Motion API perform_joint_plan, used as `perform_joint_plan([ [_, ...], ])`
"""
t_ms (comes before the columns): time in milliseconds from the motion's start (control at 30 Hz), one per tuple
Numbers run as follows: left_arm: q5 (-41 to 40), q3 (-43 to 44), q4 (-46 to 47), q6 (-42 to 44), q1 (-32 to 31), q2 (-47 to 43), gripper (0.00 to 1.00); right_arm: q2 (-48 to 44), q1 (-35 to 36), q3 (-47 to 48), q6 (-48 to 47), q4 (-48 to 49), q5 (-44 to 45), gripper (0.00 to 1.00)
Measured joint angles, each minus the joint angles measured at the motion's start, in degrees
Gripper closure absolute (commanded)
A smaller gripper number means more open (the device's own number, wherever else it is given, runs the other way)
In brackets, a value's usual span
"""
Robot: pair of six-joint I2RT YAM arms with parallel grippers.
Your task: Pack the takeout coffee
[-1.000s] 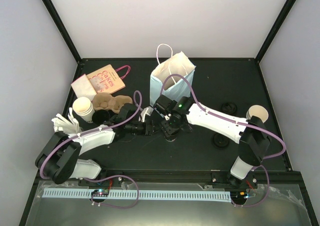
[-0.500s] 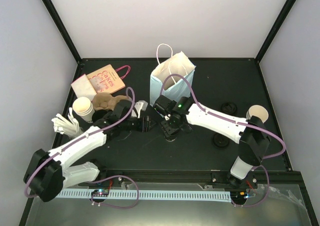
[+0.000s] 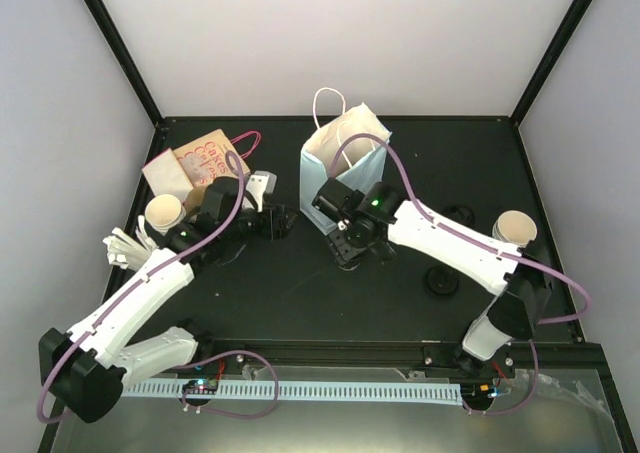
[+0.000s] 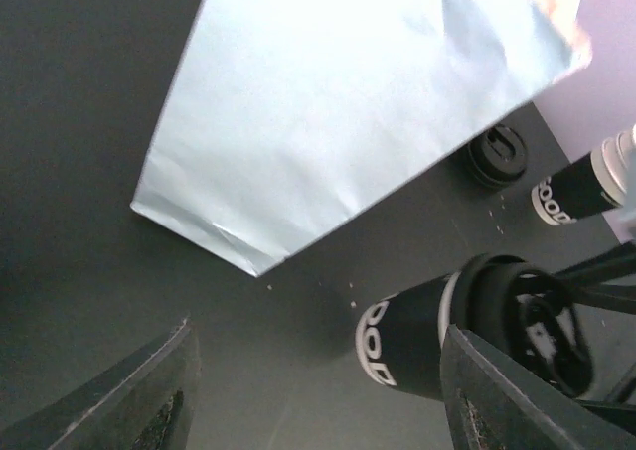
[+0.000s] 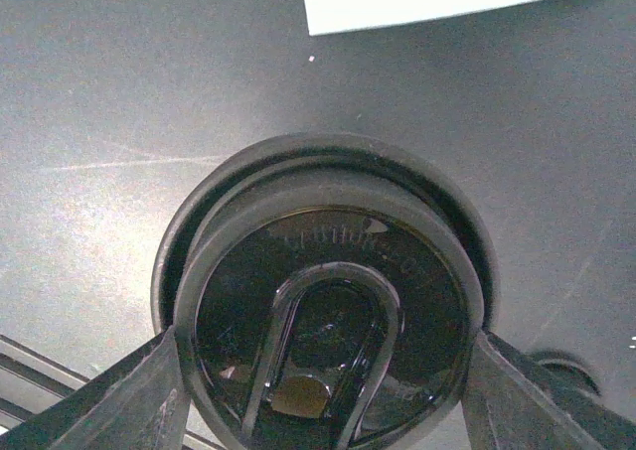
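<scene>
Seen from above, the left hand hangs just left of the pale blue paper bag on the black desk, and the right hand sits low before the bag. In the left wrist view its fingers gape wide, empty; the black-sleeved paper coffee cup is near the bag's corner. In the right wrist view, fingers clamp the cup's black plastic lid.

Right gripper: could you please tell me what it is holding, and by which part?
The coffee cup, pinched by opposite sides of its black lid.
</scene>
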Motion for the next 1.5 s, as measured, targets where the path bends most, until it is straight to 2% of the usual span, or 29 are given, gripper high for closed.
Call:
perform_joint_plan([
  [100, -1.22, 2.51, -0.98, 1.57, 1.31, 0.04, 0.23, -1.88, -0.02, 2.62, 0.24, -1.95, 2.19, 0.4],
  [233, -2.12, 8.33, -1.11, 3.61, 2.56, 0.94, 0.03, -4.04, -0.02, 6.67, 0.28, -3.98, 5.07, 0.39],
  [267, -2.16, 8.66, -1.07, 3.67, 2.71, 1.01, 0.01, -4.55, -0.02, 7.61, 0.28, -4.46, 5.7, 0.39],
  [500, -4.7, 11.89, 0.92, 4.37, 3.61, 2.86, 0.01, -7.56, -1.46, 11.1, 0.46, -7.23, 9.33, 0.39],
  [633, -4.44, 15.45, 1.42, 6.08, 3.87, 7.15, 0.01, -9.42, -4.68, 11.21, 1.09, -8.07, 10.97, 0.39],
  [1033, -3.37, 36.3, -1.27, 12.15, 3.89, 27.08, 0.06, -18.34, -14.25, 11.41, 3.04, -7.8, 14.93, 0.39],
  [1333, -5.35, 55.25, -9.84, 17.2, 4.09, 41.4, 0.21, -19.47, -14.67, 16.26, 1.4, -7.67, 16.92, 0.39],
  [1500, -5.16, 64.48, -15.61, 19.89, 4.26, 48.89, 0.24, -20.52, -14.8, 17.07, 0.33, -6.84, 17.18, 0.39],
])
